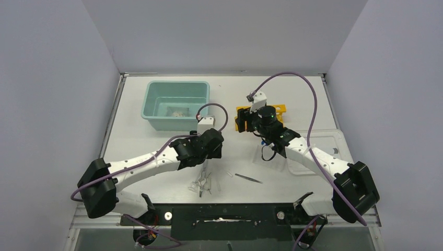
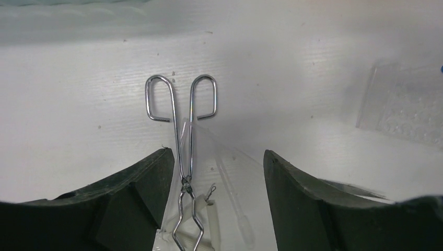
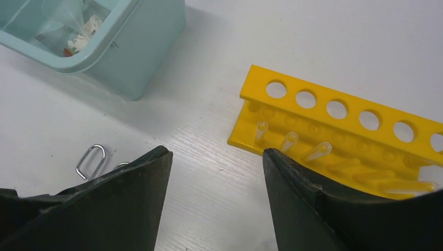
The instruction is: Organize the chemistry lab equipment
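Metal scissor-like forceps [image 2: 181, 137] lie on the white table, handle loops away from me, directly below my open, empty left gripper [image 2: 214, 154]. A clear dropper [image 2: 236, 201] and a white tube-like piece [image 2: 211, 222] lie beside them. A clear plastic well plate lies to the right. In the top view the forceps and droppers [image 1: 202, 180] lie near the front edge, with thin tweezers [image 1: 248, 178] to their right. My left gripper [image 1: 205, 151] hovers over them. My right gripper [image 3: 214, 151] is open and empty, over bare table beside the yellow rack [image 3: 339, 130].
The teal tub [image 1: 176, 104] stands at the back left with a bag [image 3: 73, 26] inside. The yellow rack [image 1: 261, 116] holds several clear tubes lying in it. A translucent lid [image 1: 318, 151] lies under the right arm. One forceps loop [image 3: 91, 159] shows in the right wrist view.
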